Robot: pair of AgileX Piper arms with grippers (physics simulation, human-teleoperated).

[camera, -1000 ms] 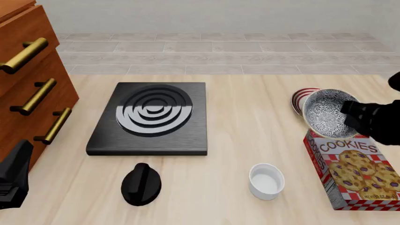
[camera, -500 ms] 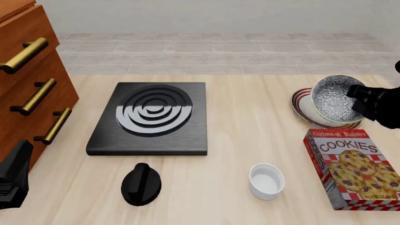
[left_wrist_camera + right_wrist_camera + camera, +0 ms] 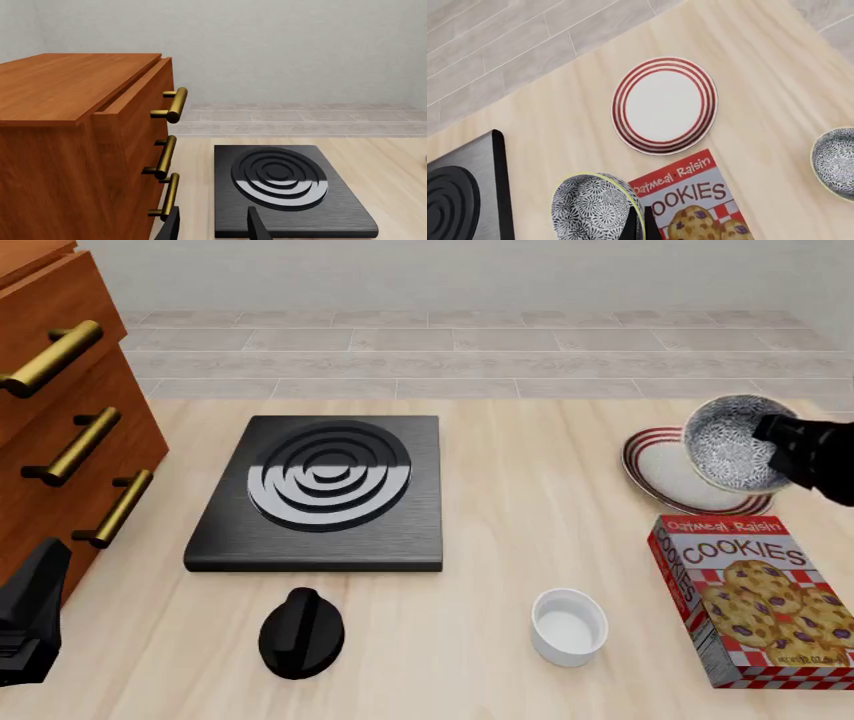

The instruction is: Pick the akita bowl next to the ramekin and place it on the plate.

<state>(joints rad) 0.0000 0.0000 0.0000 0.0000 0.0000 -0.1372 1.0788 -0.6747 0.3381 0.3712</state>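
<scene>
The speckled black-and-white akita bowl (image 3: 731,446) hangs tilted in the air over the red-ringed white plate (image 3: 671,483), which lies at the table's right. My right gripper (image 3: 777,443) is shut on the bowl's right rim. In the right wrist view the fingers (image 3: 642,223) pinch the rim of the akita bowl (image 3: 595,208), and the plate (image 3: 665,104) lies bare below. The plain white ramekin (image 3: 570,625) stands alone near the front. My left gripper (image 3: 213,228) is open and holds nothing, low at the front left (image 3: 27,612).
A cookies box (image 3: 755,598) lies just in front of the plate. A black stove (image 3: 327,490) sits mid-table with a black knob-like piece (image 3: 300,632) in front. A wooden drawer cabinet (image 3: 60,430) stands left. Another speckled bowl (image 3: 835,162) rests on the table.
My right gripper carried the bowl away from above the cookies box, farther back and to the right, over the plate. The left arm has not moved.
</scene>
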